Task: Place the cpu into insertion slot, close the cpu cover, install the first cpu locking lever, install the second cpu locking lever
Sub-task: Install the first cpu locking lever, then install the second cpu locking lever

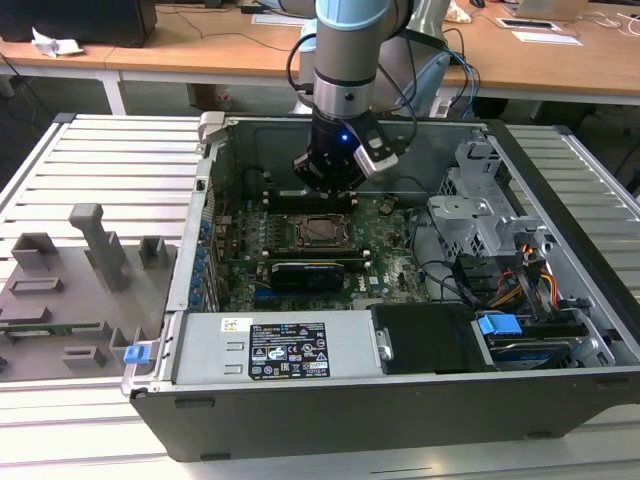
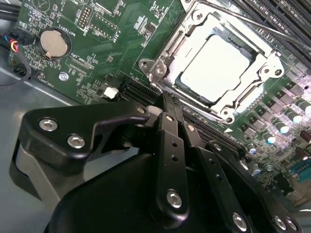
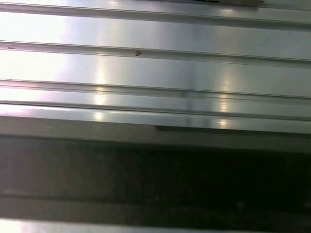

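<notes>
Hovering inside open computer case [image 1: 400, 400], tool [image 1: 325, 190] sits just behind insertion slot [image 1: 318, 232]; fingers shut on nothing. Cpu [image 2: 214, 68] lies seated in slot, cpu cover [image 2: 170, 46] framing it.

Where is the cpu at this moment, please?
The cpu sits in the insertion slot at the middle of the green board, framed by the cpu cover. In the exterior view the gripper hangs just behind it.
</notes>
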Controlling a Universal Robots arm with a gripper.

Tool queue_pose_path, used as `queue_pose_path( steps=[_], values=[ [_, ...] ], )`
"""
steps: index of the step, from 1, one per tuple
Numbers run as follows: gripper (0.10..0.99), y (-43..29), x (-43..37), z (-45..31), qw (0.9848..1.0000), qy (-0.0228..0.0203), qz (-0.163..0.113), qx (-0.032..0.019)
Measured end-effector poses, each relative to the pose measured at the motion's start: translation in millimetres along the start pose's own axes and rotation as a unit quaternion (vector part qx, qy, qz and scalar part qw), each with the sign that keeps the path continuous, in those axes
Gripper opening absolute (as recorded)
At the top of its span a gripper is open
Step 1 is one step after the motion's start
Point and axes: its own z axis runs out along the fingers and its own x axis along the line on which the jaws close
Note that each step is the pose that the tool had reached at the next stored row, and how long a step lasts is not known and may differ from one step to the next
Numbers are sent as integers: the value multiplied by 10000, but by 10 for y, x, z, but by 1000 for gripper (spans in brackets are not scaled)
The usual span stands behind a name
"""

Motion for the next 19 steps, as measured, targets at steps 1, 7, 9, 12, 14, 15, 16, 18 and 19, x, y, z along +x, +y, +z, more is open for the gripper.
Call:
queue_pose_path(
  steps=[1, 7, 9, 12, 14, 15, 16, 18, 19],
  values=[
    [106, -5, 0, 0, 10000, 0, 0, 0],
    [106, -20, 1, -1, 10000, 0, 0, 0],
    [106, -25, 1, -1, 10000, 0, 0, 0],
    [106, -32, 2, 0, 10000, 0, 1, 0],
    [106, -38, 2, -1, 10000, 0, 0, 0],
    [106, -40, 2, -1, 10000, 0, 0, 0],
    [106, -46, 2, -1, 10000, 0, 0, 0],
    [106, -58, 3, -1, 10000, 0, 0, 0],
    [106, -61, 3, -2, 10000, 0, 0, 1]
  ],
)
